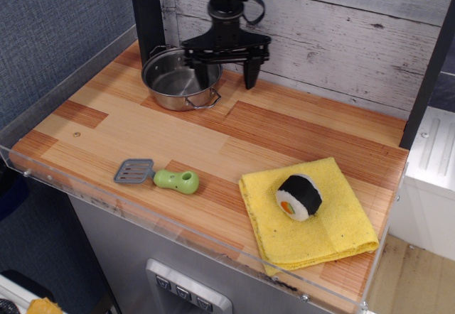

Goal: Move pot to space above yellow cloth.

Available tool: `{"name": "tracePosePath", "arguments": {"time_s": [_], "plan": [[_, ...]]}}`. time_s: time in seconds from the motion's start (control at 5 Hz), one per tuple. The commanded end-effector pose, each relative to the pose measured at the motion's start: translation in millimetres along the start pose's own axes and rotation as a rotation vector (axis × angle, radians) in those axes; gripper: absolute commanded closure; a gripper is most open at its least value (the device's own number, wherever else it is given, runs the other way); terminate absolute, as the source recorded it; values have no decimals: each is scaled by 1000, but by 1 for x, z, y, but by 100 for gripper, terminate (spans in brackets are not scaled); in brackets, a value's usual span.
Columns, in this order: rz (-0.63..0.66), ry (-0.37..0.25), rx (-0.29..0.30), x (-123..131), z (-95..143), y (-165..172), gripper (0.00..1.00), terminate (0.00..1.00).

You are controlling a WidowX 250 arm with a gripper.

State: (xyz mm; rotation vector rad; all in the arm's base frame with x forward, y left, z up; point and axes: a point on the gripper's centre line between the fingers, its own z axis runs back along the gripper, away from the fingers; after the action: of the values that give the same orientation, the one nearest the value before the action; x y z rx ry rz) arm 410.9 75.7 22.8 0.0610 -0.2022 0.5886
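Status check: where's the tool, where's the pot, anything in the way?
Tool open, empty, over the right rim of the shiny steel pot. Pot at back left, not gripped. Yellow terry cloth front right, sushi roll on it.

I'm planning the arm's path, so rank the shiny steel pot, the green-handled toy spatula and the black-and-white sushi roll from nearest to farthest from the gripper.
Measured from the open gripper at the back of the counter:
1. Shiny steel pot, right beside it on the left side of the picture.
2. Green-handled toy spatula, toward the front left edge.
3. Black-and-white sushi roll, front right, resting on the yellow cloth.
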Motion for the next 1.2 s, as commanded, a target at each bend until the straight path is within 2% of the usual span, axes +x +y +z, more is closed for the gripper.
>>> {"name": "tracePosePath", "arguments": {"time_s": [0.0,0.6,1.0], "plan": [[1,-50,4,7,19,-3,100,0],[5,-43,-42,-4,36,1,100,0],[4,-74,-86,-6,66,2,100,0]]}}
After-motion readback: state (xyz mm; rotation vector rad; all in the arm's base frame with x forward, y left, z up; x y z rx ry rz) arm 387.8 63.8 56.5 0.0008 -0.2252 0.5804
